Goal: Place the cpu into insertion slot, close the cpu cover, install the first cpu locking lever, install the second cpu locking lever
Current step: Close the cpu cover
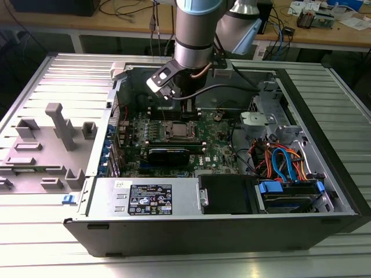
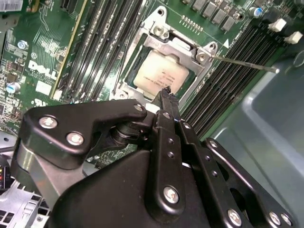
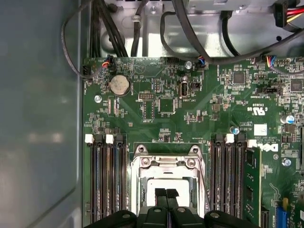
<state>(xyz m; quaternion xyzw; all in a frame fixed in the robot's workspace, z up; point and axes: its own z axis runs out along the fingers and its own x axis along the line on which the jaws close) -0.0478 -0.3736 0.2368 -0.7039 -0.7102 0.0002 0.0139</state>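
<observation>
The cpu (image 2: 159,78) sits in the slot (image 2: 189,87), straight under the tips of the gripper (image 2: 166,91). We see its pale metal top through the cut-out of the cover (image 2: 176,42). The cover lies flat over the slot, and its silver frame rings the chip on every side.

We find the gripper closed. In the first wrist view its two black fingertips (image 3: 161,193) press together with only a hairline between them, and nothing is held. They point down at the near half of the cpu. We cannot tell whether they touch it or hang just above it.

A thin metal lever (image 2: 244,63) runs from a corner of the cover, off to one side of the fingers, out across the memory slots (image 2: 223,90). It is not latched. More black memory slots flank the cover on both sides of the gripper, all on the green board (image 3: 156,111).

Beyond the fingertips, past the far edge of the cover, the board carries a round coin cell (image 3: 119,84). Farther out, black cables (image 3: 190,35) loop along the wall of the case.

In the exterior view we see the arm (image 1: 194,35) reaching down into the open case (image 1: 232,231), with the socket and cpu just below it.
</observation>
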